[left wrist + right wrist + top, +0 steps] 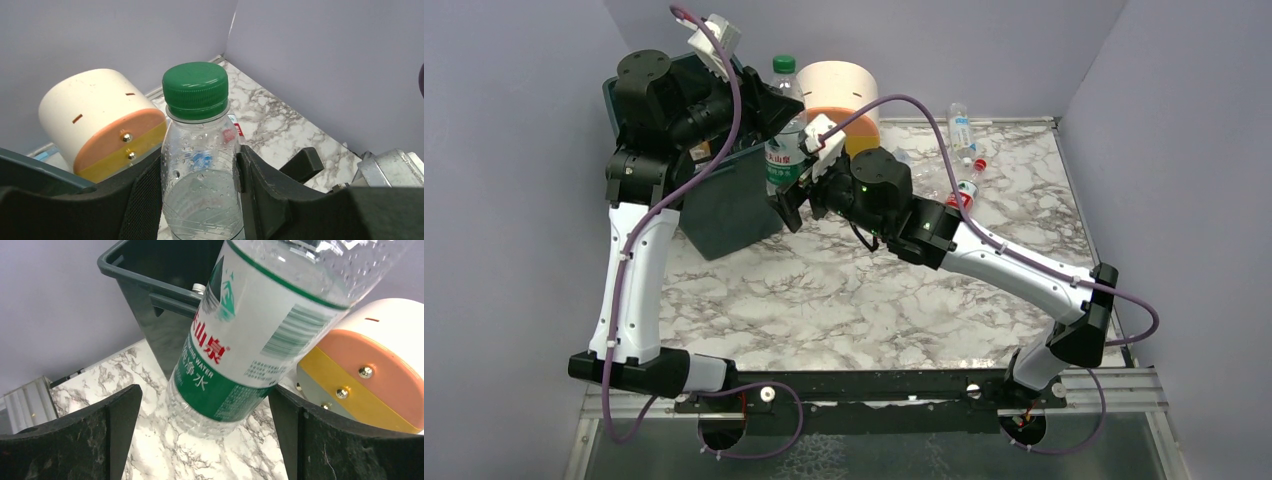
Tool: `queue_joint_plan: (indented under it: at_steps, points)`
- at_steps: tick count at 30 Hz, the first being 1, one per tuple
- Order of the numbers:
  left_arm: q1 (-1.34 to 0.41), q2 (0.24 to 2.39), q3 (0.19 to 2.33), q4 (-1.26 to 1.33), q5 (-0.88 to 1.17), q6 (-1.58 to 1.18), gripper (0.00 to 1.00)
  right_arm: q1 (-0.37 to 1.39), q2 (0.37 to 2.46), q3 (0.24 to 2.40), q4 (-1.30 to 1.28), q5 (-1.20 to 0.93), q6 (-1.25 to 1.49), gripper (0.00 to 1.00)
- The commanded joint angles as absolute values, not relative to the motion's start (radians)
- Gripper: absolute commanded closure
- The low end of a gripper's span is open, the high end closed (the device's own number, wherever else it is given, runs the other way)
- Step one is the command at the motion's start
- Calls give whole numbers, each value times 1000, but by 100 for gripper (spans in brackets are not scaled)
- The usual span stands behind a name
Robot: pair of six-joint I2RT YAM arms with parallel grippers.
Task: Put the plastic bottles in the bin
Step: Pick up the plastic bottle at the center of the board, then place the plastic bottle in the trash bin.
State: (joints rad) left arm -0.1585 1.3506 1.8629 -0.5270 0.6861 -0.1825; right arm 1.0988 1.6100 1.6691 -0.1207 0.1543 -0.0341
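My left gripper [776, 112] is shut on a clear bottle [785, 140] with a green cap and a green and white label, held upright beside the dark green-grey bin [724, 215]. In the left wrist view both fingers [145, 200] press on the bottle [199, 150] below its cap. My right gripper [800, 188] is open around the bottle's lower part; in the right wrist view the bottle [240, 340] hangs between the wide-apart fingers [112, 425], touching neither, in front of the bin [150, 290]. More bottles [964, 150] lie at the back right.
A round cream, orange and yellow drawer unit [844, 95] stands behind the bottle, right of the bin, and also shows in the left wrist view [95, 125] and the right wrist view [370, 365]. A white bottle cap [199, 288] shows inside the bin. Grey walls enclose the marble table [844, 300].
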Motion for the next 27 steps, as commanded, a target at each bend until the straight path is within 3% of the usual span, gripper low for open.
queue_joint_plan:
  at_steps: [1,19,27]
  points:
    - [-152,1364,1926,-515,616,-149,54,1115,1576,1670,-107,222,-20,0]
    - [-146,1465,2132,-604,335,-15,53,1065,1414,1465,-149,268,101,0]
    - [-121,1445,1988,-391,90,12,53,1052,1349,1374,-153,282,131,1]
